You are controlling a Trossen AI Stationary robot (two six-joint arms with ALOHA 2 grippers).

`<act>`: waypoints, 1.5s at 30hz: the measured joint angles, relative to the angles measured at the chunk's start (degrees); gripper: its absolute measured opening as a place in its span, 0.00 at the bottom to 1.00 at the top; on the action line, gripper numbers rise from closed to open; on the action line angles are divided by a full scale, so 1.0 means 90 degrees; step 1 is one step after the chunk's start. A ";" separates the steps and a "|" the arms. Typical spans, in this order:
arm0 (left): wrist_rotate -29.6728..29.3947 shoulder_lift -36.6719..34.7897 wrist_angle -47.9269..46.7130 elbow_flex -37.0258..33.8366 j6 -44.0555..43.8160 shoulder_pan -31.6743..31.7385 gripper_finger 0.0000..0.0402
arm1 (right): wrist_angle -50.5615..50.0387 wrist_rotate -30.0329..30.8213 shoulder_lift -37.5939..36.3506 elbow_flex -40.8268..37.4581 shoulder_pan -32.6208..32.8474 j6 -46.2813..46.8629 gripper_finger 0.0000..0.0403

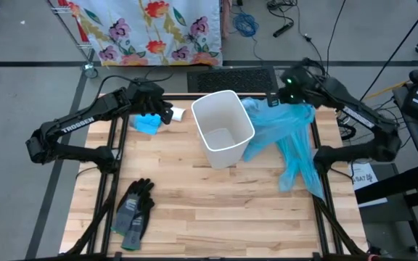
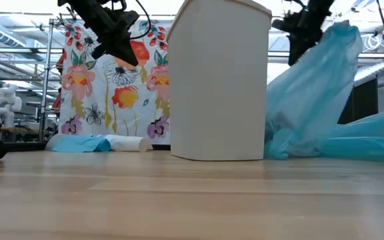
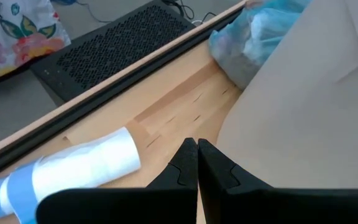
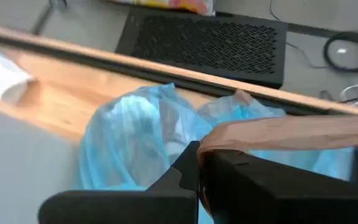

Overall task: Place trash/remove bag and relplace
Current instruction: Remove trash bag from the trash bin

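high view shows the white bin (image 1: 223, 129) unlined mid-counter, the filled blue trash bag (image 1: 285, 138) beside it under the clenched right end effector (image 1: 281, 98), the left end effector (image 1: 167, 112) clenched empty near the bag roll (image 1: 151, 123), so relining should start by unfolding a fresh bag wide.

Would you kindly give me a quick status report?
Left gripper shut, empty, beside white bin. Right gripper shut, over blue bag. Bin unlined.

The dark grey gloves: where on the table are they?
In the high view, the gloves lie near the table's front left corner, apart from the white bin.
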 joint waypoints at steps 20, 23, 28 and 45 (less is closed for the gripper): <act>-0.0136 0.0000 0.0001 0.0000 0.0000 0.0007 0.00 | 0.5543 0.0444 -0.0362 -0.4638 0.1253 0.2320 0.00; -0.0136 0.0000 0.0001 0.0000 -0.0036 0.0009 0.00 | 0.6165 -0.0269 0.0240 -0.4896 0.1164 0.2565 0.00; -0.0133 0.0000 -0.0002 0.0000 -0.0046 0.0007 0.00 | 0.7543 -0.0828 0.1365 -0.4917 0.1105 0.2271 0.00; -0.0036 0.0000 -0.0002 0.0000 -0.0209 0.0007 0.00 | 0.8925 -0.2996 0.3688 -0.3010 0.0284 0.0685 0.02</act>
